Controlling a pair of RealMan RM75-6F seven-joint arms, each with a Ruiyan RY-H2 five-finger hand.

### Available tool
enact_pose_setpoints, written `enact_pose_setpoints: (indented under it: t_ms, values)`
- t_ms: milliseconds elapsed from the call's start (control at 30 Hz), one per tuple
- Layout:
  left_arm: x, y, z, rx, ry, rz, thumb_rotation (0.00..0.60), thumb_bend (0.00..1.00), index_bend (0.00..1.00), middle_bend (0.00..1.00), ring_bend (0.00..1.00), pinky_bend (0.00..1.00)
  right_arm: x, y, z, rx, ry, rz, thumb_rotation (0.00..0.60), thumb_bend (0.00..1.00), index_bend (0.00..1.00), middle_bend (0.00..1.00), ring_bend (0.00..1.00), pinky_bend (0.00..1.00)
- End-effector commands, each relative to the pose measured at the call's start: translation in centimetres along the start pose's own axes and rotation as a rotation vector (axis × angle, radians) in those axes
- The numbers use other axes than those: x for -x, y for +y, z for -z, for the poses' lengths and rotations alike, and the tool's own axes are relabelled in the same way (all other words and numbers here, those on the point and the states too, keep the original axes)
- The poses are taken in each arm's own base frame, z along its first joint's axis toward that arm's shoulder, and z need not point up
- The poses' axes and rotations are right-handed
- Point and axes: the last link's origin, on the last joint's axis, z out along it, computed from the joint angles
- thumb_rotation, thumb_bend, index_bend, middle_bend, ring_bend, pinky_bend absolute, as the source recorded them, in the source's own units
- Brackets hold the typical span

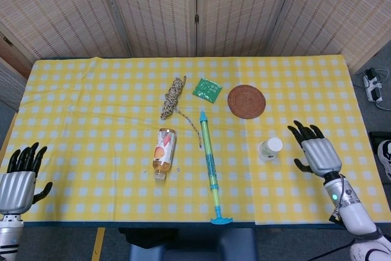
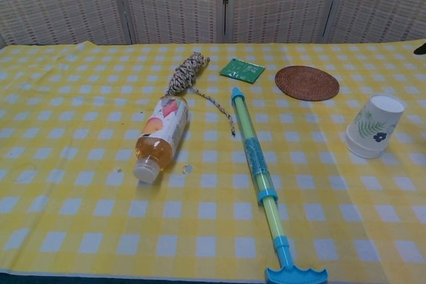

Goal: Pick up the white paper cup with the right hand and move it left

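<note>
1. The white paper cup (image 1: 269,149) stands upside down on the yellow checked tablecloth (image 1: 91,90), in the right part of the tabletop, nearer to the front edge than to the back edge. It has a small leaf and flower print on its side, seen in the chest view (image 2: 373,126).
2. The right hand (image 1: 319,153) is over the tabletop just to the right of the cup, not touching it. Its fingers (image 1: 303,131) are spread apart and hold nothing.
3. The left hand (image 1: 18,178) is at the front left corner, over the cloth. Its fingers are also spread and hold nothing.
4. A round woven coaster (image 1: 246,101) lies behind the cup, toward the back edge.
5. A green and blue water squirter (image 1: 209,164) lies left of the cup, and its handle reaches the front edge.
6. A bottle (image 1: 163,152) lies on its side left of the squirter.
7. A coiled rope (image 1: 173,97) and a green packet (image 1: 207,90) lie near the middle, toward the back edge.
</note>
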Motion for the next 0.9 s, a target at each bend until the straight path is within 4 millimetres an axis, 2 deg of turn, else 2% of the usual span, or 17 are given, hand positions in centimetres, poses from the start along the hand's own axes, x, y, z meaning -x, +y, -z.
enact_pose_setpoints:
  t_ms: [33, 367, 900]
  values:
    - [0.1, 0.0, 0.0, 0.004, -0.006, -0.003, 0.600, 0.33, 0.08, 0.00, 0.00, 0.00, -0.2, -1.2, -1.9, -0.027, -0.043, -0.008, 0.600, 0.38, 0.04, 0.00, 0.09, 0.07]
    - [0.5, -0.2, 0.1, 0.003, -0.025, -0.001, 0.600, 0.33, 0.09, 0.00, 0.00, 0.00, 0.3, -2.7, -4.1, -0.060, -0.138, -0.004, 0.600, 0.38, 0.19, 0.06, 0.09, 0.07]
    - [1.0, -0.6, 0.1, -0.004, -0.042, 0.003, 0.600, 0.33, 0.09, 0.00, 0.00, 0.00, 0.2, -2.6, -5.6, -0.034, -0.167, -0.022, 0.600, 0.38, 0.26, 0.10, 0.10, 0.07]
